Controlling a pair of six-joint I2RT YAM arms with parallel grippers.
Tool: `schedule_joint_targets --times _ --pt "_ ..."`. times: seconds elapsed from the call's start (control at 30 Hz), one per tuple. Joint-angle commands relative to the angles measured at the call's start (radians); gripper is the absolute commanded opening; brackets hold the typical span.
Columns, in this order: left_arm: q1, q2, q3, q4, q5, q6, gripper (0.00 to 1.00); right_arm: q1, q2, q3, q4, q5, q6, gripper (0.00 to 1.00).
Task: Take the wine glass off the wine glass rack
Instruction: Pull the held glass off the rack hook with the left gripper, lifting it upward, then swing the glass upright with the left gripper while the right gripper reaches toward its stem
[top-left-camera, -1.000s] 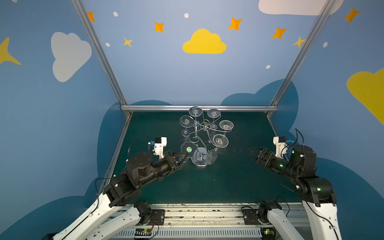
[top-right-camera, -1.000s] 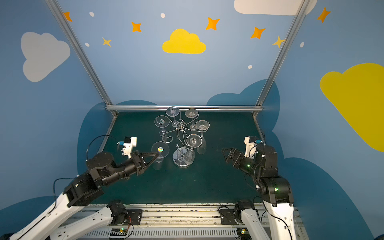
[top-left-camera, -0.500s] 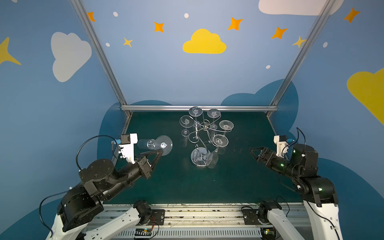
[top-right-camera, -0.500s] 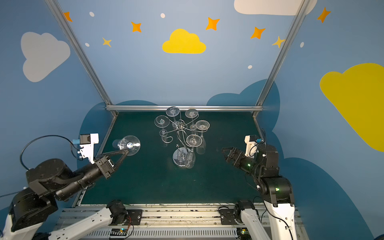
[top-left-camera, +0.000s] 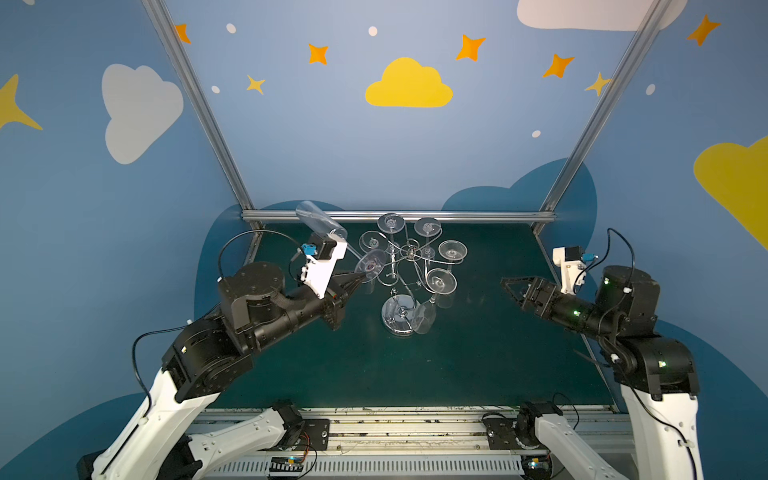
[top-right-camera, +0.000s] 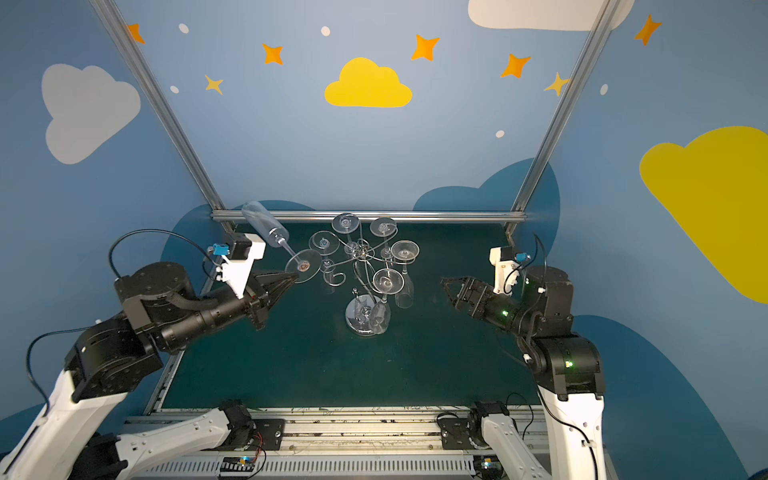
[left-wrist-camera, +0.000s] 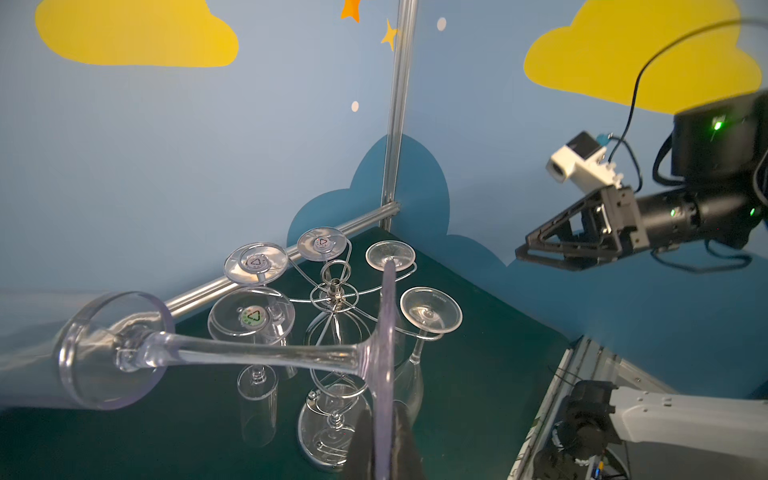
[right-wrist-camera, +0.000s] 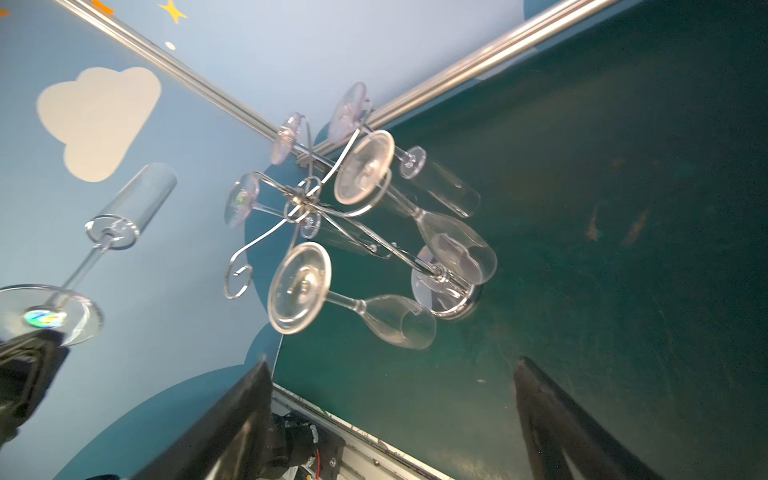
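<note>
Here, the green table (top-left-camera: 478, 365) spreads between my two arms. The wine glass rack (top-left-camera: 411, 251) stands on it toward the back middle, with its round shiny base flat on the surface. Five other glasses (top-left-camera: 441, 281) hang bowl-down from its curled wire arms.

The wine glass (top-left-camera: 334, 236) is off the rack and in the air to the rack's left. It is tilted so that its tall bowl points up toward the back left corner and its foot angles down toward the rack. In the right wrist view it sits clearly apart from the nearest scroll end.

My left end effector (top-left-camera: 358, 277) is clamped down hard on the rim of that glass's foot. In the left wrist view the thin disc runs edge-on between my fingertips (left-wrist-camera: 406, 440), and the stem stretches away sideways.

My right end effector (top-left-camera: 510, 290) hovers over the right side of the table, well apart from the rack. Its jaws are spread wide and it holds nothing.
</note>
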Motion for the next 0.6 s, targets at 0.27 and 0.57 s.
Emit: schedule_joint_targets --times 0.27,0.57 --pt "-0.068 0.069 0.057 0.129 -0.007 0.413 0.03 0.011 0.160 0.282 0.153 -0.301 0.051 0.89" --pt "-0.186 0.132 0.036 0.190 -0.038 0.671 0.03 0.139 0.282 0.442 0.189 -0.333 0.077 0.87"
